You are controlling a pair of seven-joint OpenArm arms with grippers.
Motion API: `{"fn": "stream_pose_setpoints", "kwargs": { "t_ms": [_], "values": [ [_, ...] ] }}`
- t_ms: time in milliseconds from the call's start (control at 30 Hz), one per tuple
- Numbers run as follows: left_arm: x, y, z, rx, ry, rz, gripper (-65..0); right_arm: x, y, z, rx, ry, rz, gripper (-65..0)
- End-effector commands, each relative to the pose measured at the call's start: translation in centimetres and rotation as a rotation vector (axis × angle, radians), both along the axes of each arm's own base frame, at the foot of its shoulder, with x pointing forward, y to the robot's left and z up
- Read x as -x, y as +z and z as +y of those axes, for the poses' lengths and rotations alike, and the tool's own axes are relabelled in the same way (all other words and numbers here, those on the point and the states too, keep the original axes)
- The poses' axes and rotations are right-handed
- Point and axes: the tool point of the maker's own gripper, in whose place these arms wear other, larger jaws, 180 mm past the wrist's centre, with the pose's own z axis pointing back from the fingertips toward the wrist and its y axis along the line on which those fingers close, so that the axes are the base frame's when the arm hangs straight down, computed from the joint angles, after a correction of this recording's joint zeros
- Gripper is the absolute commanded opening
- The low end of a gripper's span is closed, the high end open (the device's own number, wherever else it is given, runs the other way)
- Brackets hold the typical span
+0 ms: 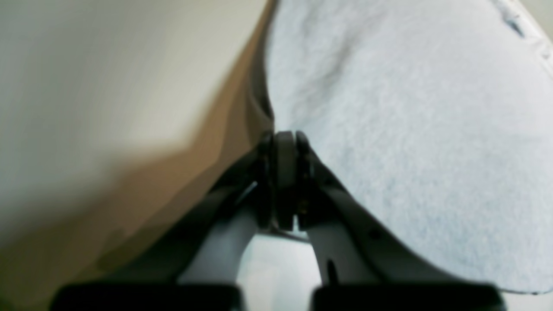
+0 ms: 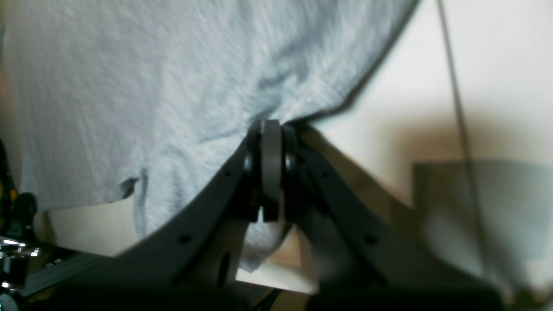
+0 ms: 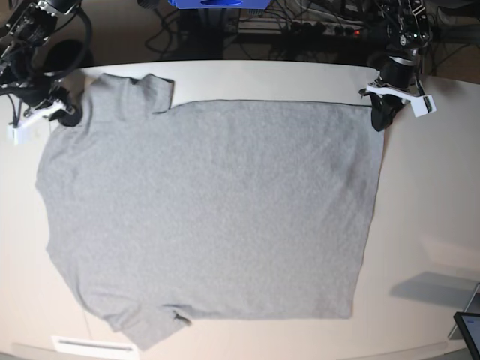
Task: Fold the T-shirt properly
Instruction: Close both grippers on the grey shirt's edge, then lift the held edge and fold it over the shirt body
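The light grey T-shirt is spread out with its far edge held up off the pale table, plain side up, with its sleeves toward the left. At the shirt's far right corner my left gripper is shut on the fabric. In the left wrist view its jaws are pressed together at the edge of the T-shirt, and the cloth puckers toward them. My right gripper is shut on the shirt's far left edge beside the upper sleeve. In the right wrist view the T-shirt bunches into that gripper's tips.
A blue object and tangled cables lie behind the table's far edge. A dark device corner shows at the bottom right. A white strip lies near the front edge at the left.
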Motion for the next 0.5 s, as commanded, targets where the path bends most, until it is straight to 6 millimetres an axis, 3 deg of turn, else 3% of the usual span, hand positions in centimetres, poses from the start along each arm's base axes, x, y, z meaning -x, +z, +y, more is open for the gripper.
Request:
{"fn": "stream_pose_setpoints", "kwargs": {
  "t_ms": [0, 167, 467],
  "values": [
    [-0.4, 1.2, 0.3, -0.014, -0.006, -0.040, -65.0, -1.1, 1.8, -0.6, 0.028, 0.008, -0.064, -65.0],
    [-0.4, 1.4, 0.6, -0.019, -0.003, -0.044, -65.0, -1.7, 3.6, -0.8, 0.083, 0.033, -0.104, -65.0],
    [-1.0, 6.7, 2.6, -0.114, 0.028, -0.157, -65.0, -2.6, 5.8, -0.8, 0.137, 0.051, -0.163, -65.0]
  ]
}}
